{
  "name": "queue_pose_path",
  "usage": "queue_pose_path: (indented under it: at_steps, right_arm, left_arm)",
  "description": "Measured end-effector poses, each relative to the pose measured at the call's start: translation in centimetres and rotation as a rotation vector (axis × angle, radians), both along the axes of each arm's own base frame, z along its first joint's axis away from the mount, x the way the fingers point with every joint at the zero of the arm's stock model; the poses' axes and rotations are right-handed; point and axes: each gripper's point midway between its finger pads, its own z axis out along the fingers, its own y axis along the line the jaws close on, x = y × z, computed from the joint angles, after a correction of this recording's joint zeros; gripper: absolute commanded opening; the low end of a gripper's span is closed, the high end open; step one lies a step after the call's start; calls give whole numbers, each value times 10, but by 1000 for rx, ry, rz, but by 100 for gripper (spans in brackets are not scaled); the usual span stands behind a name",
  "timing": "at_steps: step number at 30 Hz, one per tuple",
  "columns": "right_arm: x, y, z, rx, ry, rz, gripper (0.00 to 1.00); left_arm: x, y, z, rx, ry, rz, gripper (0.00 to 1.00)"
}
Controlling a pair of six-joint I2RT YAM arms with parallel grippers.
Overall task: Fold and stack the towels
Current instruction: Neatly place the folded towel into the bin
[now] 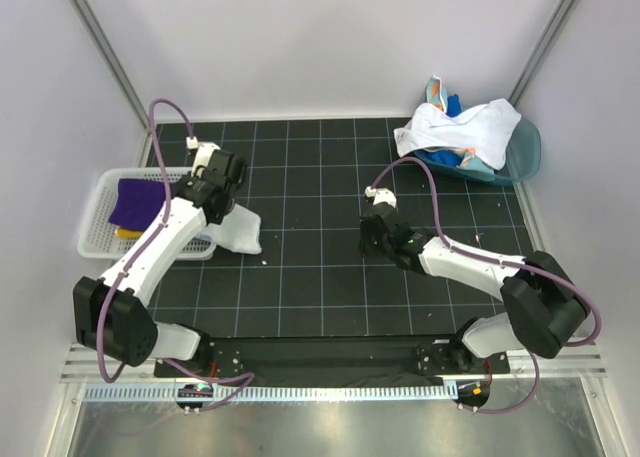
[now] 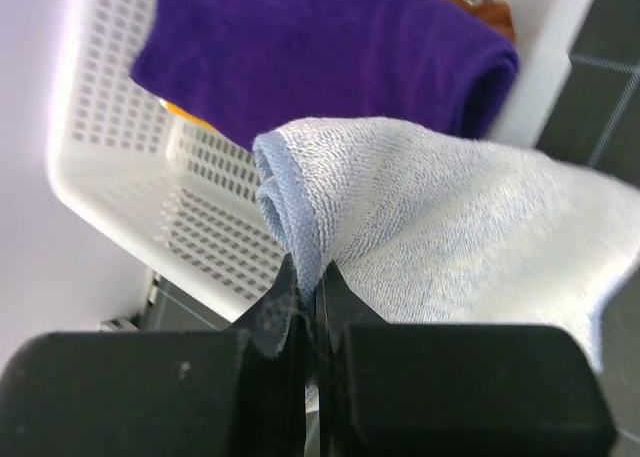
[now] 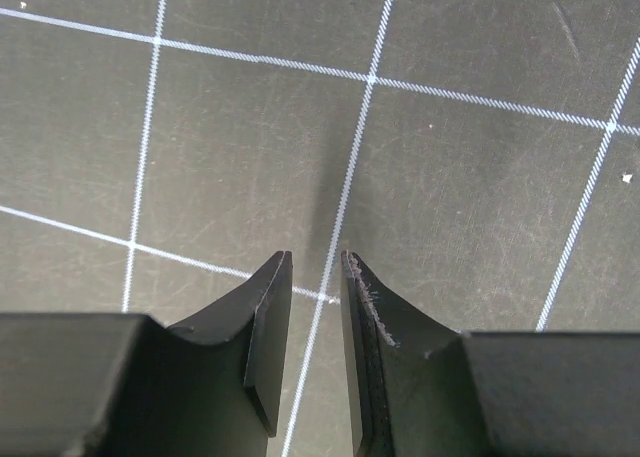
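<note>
Here, left claw (image 2: 308, 272) pinches pale towel (image 2: 470, 237) by basket (image 2: 100, 117); right claw (image 3: 315, 277) slightly spread, empty.
Thin edge pinch may slip, unfolding it.

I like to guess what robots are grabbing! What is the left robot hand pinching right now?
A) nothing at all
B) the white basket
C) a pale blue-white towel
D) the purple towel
C: the left gripper is shut on a fold of the pale blue-white towel, while the purple towel lies apart in the basket.
</note>
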Motion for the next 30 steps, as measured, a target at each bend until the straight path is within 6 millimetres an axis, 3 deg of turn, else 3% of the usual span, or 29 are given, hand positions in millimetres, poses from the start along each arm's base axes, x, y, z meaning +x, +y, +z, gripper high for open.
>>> queue_pose_path:
  at_steps: [8,13,16,24,30]
  right_arm:
    - [-1,-17,-28,-30,30,-18,33]
    - [-1,-15,-43,-41,59,-7,32]
    - [1,-12,-41,-28,50,-2,32]
    - [0,-11,-43,-21,48,3,32]
    - [0,-10,-43,-16,50,10,32]
  left_arm:
    - [23,42,18,66,-66,12,0]
    - [34,65,26,63,-125,27,0]
    - [40,79,29,59,-159,48,0]
    - [55,94,30,42,-222,80,0]
    - [63,101,14,41,-187,93,0]
